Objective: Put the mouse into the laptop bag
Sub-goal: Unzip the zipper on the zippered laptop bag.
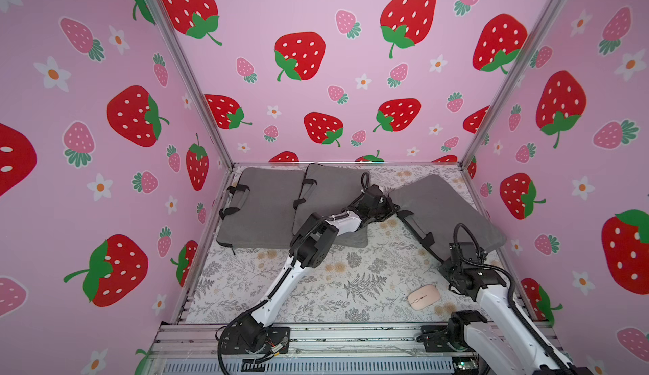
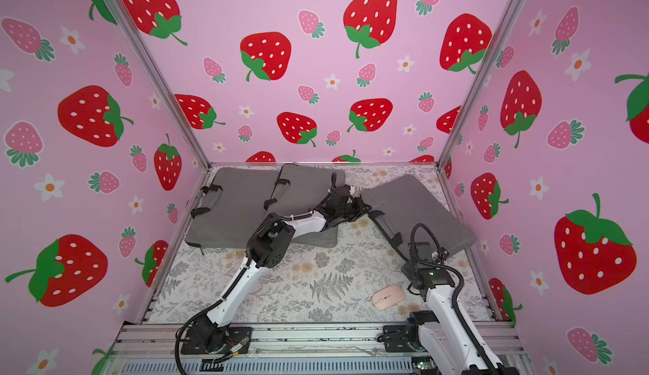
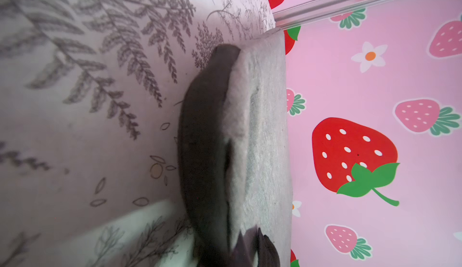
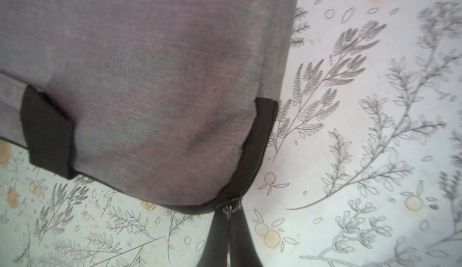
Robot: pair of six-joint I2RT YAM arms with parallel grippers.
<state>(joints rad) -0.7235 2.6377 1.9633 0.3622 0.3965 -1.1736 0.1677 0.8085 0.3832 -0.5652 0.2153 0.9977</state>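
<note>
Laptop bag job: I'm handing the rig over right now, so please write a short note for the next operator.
Left gripper: shut on the left corner of the laptop bag, the angled one on the right.
Right gripper: shut on the zipper pull at that bag's near corner.
Mouse: on the table, near right, apart from the bag, untouched.
Done: bag pinned, zipper gripped; it looks still zipped.
Left: unzip, pick up the mouse, put it inside.

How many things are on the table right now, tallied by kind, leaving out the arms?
Grey laptop bags: 3
Pink mouse: 1
Total: 4
</note>
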